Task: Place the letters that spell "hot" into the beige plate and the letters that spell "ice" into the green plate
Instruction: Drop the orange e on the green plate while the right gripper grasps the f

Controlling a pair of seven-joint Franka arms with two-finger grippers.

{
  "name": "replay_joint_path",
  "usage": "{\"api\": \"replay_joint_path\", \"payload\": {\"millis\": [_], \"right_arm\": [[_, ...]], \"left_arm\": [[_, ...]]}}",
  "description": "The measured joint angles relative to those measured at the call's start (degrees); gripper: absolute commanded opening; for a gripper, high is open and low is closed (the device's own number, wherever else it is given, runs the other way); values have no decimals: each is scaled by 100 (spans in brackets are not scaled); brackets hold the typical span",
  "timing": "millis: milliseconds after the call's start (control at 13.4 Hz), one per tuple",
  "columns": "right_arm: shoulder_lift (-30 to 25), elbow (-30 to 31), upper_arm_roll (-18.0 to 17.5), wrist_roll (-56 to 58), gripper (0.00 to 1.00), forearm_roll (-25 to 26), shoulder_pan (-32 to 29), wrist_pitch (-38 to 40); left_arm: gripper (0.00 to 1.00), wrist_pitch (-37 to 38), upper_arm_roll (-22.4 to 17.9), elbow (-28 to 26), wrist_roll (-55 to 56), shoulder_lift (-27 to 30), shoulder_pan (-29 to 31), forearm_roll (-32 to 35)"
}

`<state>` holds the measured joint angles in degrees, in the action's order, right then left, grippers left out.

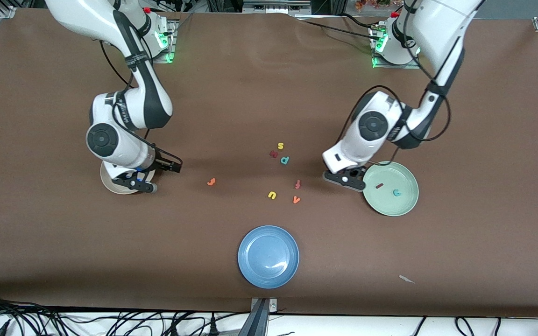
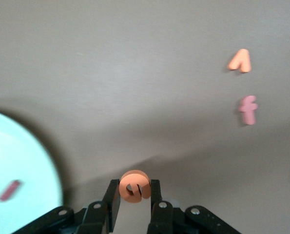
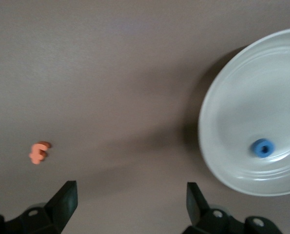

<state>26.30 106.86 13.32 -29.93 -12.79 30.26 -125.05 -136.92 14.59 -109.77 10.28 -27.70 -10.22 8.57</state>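
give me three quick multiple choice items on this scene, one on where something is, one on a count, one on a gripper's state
1. Where is the blue o?
A. in the beige plate
B. in the blue plate
C. on the bare table

2. How many letters lie in the green plate?
A. none
B. two
C. four

3. What is the left gripper doing?
A. hanging open, holding nothing
B. clamped on a plate rim
C. shut on the orange e

Answers: 1 A, the right wrist view shows it inside the pale bowl. 2 B, a dark red i and a teal c. 3 C, both fingers pinch the e.
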Motion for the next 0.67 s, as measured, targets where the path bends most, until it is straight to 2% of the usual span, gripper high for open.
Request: {"api": "replay_joint_path", "payload": {"millis": [298,596,671], "right_arm": [[390,-221,-359,-910,99,-194,16,-623],[740,-273,-448,-1421,99,-201,284,-1348],[785,-280,-451,-1508,98,-201,351,-1413]], "left_arm": [[23,376,-435,-65,-1496,147,426,4],[26,404,-603,-572,-2226,146,901,4],[43,366,-613,-700,-2257,146,959,4]]}}
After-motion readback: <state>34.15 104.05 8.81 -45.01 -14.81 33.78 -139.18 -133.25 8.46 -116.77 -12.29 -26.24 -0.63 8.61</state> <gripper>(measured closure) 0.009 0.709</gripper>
